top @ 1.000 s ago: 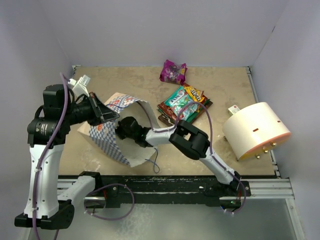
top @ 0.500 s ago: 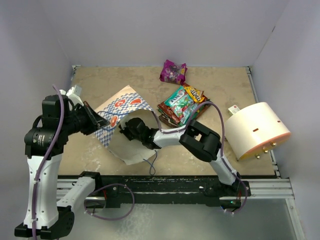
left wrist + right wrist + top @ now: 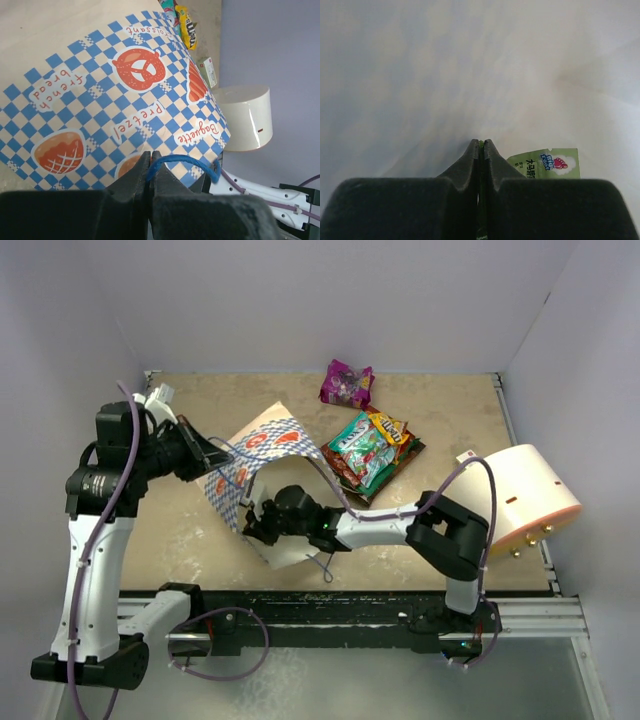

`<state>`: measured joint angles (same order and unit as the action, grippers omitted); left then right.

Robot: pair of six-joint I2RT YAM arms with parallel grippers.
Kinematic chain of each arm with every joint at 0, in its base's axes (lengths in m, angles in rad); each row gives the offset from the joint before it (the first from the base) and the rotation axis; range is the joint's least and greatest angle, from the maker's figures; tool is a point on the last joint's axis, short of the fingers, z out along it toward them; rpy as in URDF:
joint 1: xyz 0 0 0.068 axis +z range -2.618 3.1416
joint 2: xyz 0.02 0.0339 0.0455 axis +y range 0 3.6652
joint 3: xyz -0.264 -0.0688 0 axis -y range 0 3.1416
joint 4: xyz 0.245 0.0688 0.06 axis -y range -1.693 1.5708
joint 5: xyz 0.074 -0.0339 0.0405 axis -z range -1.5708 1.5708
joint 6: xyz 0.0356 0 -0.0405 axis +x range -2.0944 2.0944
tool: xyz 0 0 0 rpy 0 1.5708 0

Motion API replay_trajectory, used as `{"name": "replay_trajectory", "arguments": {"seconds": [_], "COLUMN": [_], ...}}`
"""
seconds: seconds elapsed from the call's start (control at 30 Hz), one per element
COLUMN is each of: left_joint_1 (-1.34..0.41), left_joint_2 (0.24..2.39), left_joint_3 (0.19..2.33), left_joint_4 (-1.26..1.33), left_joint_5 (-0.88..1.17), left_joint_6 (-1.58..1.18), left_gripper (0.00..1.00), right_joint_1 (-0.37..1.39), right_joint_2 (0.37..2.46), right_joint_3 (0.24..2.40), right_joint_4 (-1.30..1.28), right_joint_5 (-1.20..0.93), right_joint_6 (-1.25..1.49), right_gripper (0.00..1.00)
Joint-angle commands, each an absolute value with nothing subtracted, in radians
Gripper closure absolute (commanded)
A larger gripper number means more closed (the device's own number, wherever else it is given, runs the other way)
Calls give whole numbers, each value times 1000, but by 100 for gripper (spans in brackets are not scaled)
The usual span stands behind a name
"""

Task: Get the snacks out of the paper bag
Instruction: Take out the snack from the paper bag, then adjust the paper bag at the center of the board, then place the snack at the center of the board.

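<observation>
At the left, our left gripper [image 3: 207,456] has its fingers pressed together on the blue string handle [image 3: 182,161] of the bag [image 3: 262,445], with no gap between the tips in the wrist view. The bag is held up off the table [image 3: 440,410] at a tilt. Its blue-and-white checkered band, printed with a pretzel and bread, faces up and toward the back, and its cream open end points down toward the near edge. Our right gripper [image 3: 258,527] reaches in at that cream end, its arm stretched low across the table from the right. In its wrist view we see white paper around the fingers. They are closed tight on a thin green edge, and a pale green packet [image 3: 547,163] shows just right of the tips, so we take that edge to be part of it. Right of the bag a pile of snacks [image 3: 368,450] lies flat on the table, with a yellow-and-brown M&M's pouch [image 3: 390,427] at its far side. A magenta packet [image 3: 346,383] lies apart from the pile, near the back wall. At the far right a large cream cylinder [image 3: 512,502] lies on its side by the table's edge.
</observation>
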<state>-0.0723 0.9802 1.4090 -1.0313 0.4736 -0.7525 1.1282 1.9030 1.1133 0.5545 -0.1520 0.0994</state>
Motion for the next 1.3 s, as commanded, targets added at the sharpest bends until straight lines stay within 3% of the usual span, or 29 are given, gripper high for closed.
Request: {"name": "replay_trajectory", "arguments": {"seconds": [0.0,0.17,0.73,0.8,0.9,1.07,1.27], "left_joint_1": [-67,-67,-67,-67,-67,-67,-68], "left_joint_2": [1005,1034,1126,1130,1142,1155,1196], "left_joint_3": [1464,1513,1572,1568,1570,1602,1682], "left_joint_4": [-900,-841,-799,-792,-747,-598,-573], "left_joint_5": [542,597,620,639,697,769,754], "left_joint_6": [-761,-745,-871,-900,-964,-1119,-1179], "left_gripper": [100,100,100,100,100,100,100], "right_joint_1": [1161,1160,1190,1190,1179,1032,829], "right_joint_2": [1796,1713,1259,1217,1172,1168,1181], "right_joint_3": [1001,933,1249,1272,1299,1391,1448], "right_joint_4": [546,425,-51,-56,-24,-23,-47], "right_joint_5": [-255,-243,-53,1,270,394,377], "right_joint_6": [147,137,-84,-80,-75,-96,-76], "right_gripper": [100,100,100,100,100,100,100]}}
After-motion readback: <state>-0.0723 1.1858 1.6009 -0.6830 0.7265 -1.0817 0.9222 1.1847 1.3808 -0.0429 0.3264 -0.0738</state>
